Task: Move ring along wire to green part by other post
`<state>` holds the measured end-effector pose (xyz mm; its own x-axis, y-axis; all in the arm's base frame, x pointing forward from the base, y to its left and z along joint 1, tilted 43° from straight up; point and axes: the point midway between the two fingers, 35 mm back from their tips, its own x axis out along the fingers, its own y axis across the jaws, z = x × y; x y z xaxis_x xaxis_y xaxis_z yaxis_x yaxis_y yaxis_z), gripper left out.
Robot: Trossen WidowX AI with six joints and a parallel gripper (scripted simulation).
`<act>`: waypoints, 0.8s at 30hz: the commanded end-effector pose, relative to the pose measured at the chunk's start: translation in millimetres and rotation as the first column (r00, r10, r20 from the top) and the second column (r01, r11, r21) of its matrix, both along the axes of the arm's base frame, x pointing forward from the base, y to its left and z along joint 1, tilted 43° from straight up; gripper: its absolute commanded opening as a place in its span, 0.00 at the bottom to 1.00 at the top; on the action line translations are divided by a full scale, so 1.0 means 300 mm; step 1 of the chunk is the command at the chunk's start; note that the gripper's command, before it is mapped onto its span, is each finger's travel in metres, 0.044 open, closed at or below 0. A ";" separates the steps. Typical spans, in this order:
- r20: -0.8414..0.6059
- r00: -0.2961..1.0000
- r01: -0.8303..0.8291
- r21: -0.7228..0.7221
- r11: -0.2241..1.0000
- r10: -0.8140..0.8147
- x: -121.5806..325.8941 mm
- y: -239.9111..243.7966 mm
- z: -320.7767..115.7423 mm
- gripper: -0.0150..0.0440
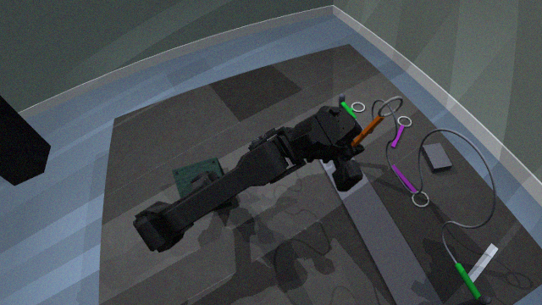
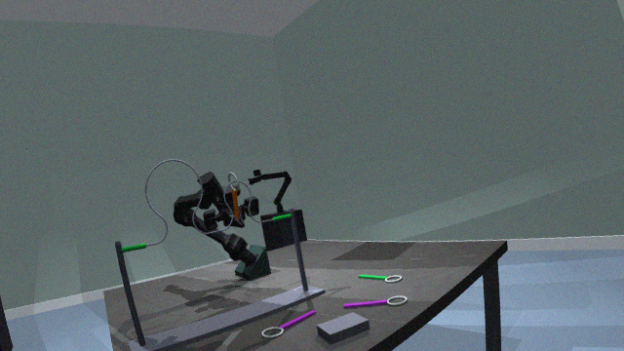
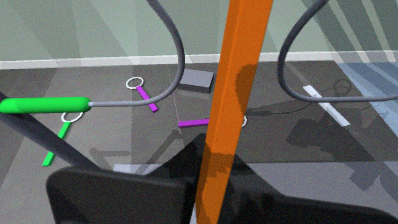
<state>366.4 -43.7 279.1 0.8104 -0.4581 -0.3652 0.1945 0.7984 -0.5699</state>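
My gripper (image 1: 355,146) (image 2: 238,220) (image 3: 207,140) is shut on the orange handle (image 1: 367,130) (image 2: 235,203) (image 3: 234,90). The handle points up from the fingers, with the ring (image 1: 401,102) (image 2: 229,177) at its upper end; the ring is out of the wrist view. The ring overlaps the small loop of the grey wire (image 1: 494,186) (image 2: 145,187) (image 3: 182,57), near one green part (image 1: 348,109) (image 2: 282,217) (image 3: 45,105). The wire seems to pass through it; I cannot tell whether they touch. The other green part (image 1: 467,280) (image 2: 134,248) is at the far post (image 2: 129,292).
The near post (image 2: 299,253) (image 3: 50,142) stands on the grey base strip (image 1: 381,220) (image 2: 234,313). On the table lie purple-handled rings, a green-handled ring, a grey block (image 1: 437,157) (image 2: 342,327) (image 3: 196,81) and a white bar (image 1: 483,263) (image 3: 327,106). A large wire loop rises between the posts.
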 end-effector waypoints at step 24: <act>-0.067 0.998 -0.031 -0.568 0.823 -0.009 -0.016 -0.100 0.113 0.00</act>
